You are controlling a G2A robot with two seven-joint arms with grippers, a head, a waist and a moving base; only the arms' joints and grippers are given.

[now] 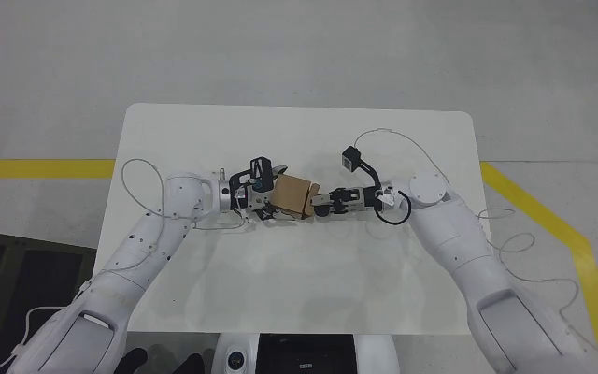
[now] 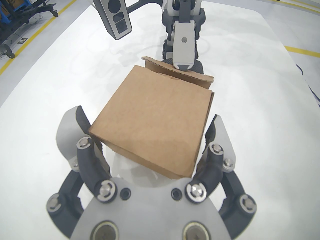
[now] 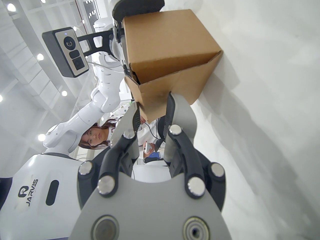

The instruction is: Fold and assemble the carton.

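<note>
1. Top view: the carton (image 1: 292, 194) is held above the white table (image 1: 280, 131), just left of the frame's centre, between the two arms. The left gripper (image 1: 272, 196) meets its left end and the right gripper (image 1: 316, 200) meets its right end. The carton is a small box of plain brown cardboard.

2. Left wrist view: the carton (image 2: 160, 111) sits between the fingers of the left gripper (image 2: 148, 115). The fingers are spread wide around the carton's near end, and the dark pads (image 2: 83, 122) press against its two sides. The broad upper face is smooth and unmarked, with crisp folded edges. At the far end a flap (image 2: 175, 72) sticks out. The right gripper (image 2: 186, 68) touches this flap, with one finger on top and one underneath.

3. Right wrist view: the right gripper (image 3: 153, 111) has its fingers drawn close together on the edge of the flap (image 3: 160, 93) at the carton's open near end. The carton (image 3: 167, 41) is held clear of the table (image 3: 262, 76). The near flaps stand ajar and show a dark gap into the hollow inside. The left gripper (image 3: 139, 4) holds the far end.
</note>
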